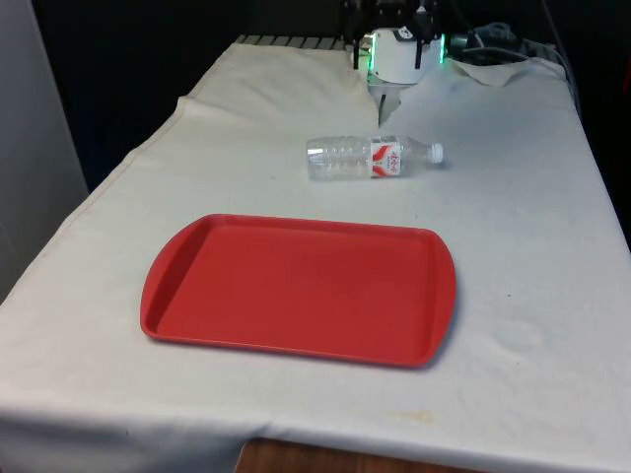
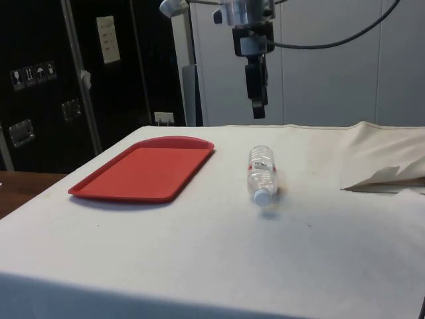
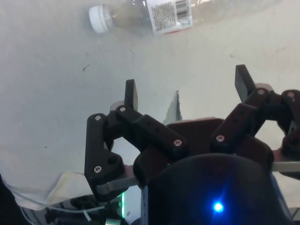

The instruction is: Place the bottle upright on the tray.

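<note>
The red plastic tray lies flat on the white cloth, well apart from the fingers. Between the tray and the fingers, a clear water bottle with a red-and-white label lies on its side, white cap toward the front view's right. The gripper hangs above the cloth, fingers spread wide with nothing between them.

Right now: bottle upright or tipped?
Tipped. The bottle lies on its side on the cloth, white cap off to one end, apart from the red tray.
</note>
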Available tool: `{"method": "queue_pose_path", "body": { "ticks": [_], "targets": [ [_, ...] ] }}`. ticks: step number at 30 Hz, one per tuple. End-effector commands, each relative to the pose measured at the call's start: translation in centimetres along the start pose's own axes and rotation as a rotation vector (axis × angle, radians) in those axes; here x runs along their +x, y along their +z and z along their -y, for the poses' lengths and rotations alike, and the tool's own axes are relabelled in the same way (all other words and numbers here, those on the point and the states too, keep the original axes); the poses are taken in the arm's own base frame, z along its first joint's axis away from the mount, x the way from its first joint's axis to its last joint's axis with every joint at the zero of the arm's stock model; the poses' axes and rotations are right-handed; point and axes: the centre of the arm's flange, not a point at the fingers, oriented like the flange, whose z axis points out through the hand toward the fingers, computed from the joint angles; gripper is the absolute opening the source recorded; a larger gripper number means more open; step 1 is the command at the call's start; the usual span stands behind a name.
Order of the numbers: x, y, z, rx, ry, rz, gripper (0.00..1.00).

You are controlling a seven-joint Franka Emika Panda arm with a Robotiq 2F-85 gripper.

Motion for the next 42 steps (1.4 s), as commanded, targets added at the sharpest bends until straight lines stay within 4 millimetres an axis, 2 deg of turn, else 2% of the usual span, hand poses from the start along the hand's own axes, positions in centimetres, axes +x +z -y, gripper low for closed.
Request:
{"method": "queue_pose_path", "body": {
  "ticks": [1,42],
  "targets": [
    [0.0,0.2,0.1,-0.001,-0.001,0.002,1.0],
    [0.5,1.7,2.8,-0.028,-0.164,0.029,1.0]
  ]
}}
